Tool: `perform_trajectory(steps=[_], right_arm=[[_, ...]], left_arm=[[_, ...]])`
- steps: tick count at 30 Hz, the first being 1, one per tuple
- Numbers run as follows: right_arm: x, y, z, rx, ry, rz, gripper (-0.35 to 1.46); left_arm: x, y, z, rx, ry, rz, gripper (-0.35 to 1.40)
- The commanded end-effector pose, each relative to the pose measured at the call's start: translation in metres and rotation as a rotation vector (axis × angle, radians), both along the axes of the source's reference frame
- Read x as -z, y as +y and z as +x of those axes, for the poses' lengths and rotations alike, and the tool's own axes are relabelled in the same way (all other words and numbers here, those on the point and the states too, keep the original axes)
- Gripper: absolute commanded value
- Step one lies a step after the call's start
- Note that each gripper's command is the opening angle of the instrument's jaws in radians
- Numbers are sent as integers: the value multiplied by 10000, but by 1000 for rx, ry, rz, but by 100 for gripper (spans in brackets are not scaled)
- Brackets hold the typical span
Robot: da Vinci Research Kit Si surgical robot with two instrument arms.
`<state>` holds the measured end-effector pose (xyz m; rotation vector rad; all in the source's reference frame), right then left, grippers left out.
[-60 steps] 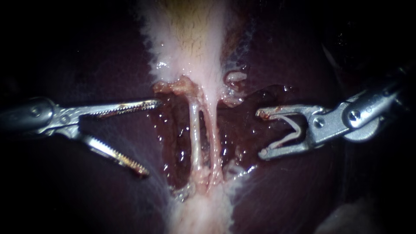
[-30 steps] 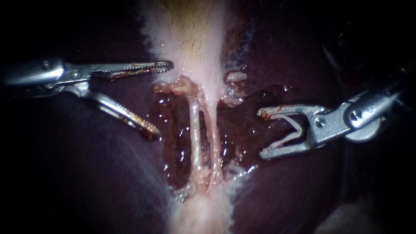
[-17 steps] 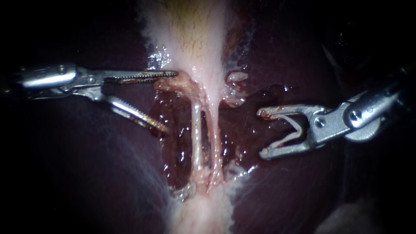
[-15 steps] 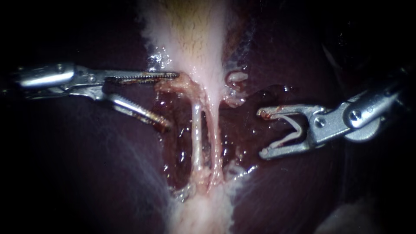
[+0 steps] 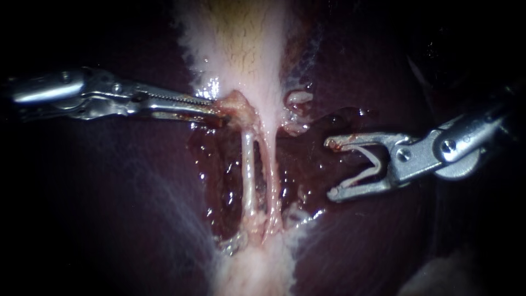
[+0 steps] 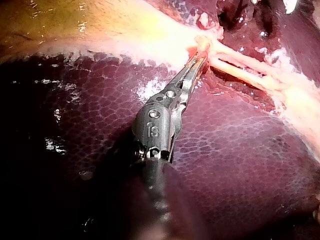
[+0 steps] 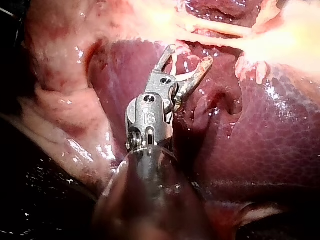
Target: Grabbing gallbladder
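Dark liver (image 5: 137, 208) surrounds the pale gallbladder (image 5: 246, 49) at 12 o'clock; my left instrument (image 5: 211, 107) lies level from 9 o'clock, jaws clamped on its lower edge. My right instrument (image 5: 330, 169), at 3 o'clock, stands wide open.

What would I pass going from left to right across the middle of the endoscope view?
Slender silver left instrument, shut on the pale pink gallbladder → thin whitish tube → thin pinkish tube → silver right instrument, open.

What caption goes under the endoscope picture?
Left instrument grips the gallbladder just above two pale tubes; right instrument, jaws open, hovers over the liver.
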<state>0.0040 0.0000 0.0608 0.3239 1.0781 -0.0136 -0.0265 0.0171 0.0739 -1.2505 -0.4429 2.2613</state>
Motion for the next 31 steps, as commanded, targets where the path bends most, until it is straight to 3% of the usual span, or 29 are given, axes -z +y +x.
perform_trajectory(steps=[1, 7, 11, 15, 19, 22, 31], right_arm=[[0, 0, 0, 0, 0, 0, 50], [0, 0, 0, 0, 0, 0, 50], [0, 0, 0, 0, 0, 0, 50], [0, 0, 0, -2, -1, 5, 50], [0, 0, 0, -2, -1, 5, 50], [0, 0, 0, -2, -1, 5, 50], [0, 0, -1, -2, -1, 5, 50]], left_arm=[[3, -1, 0, 2, 18, 21, -35], [25, -2, 7, 9, 68, 90, -35], [62, 7, 15, 20, 60, 141, -35], [102, 16, 22, 21, 52, 159, -35], [129, 19, 27, 33, 33, 165, -35], [133, 18, 28, 35, 30, 165, -35], [118, 18, 30, 36, 30, 165, -35]])
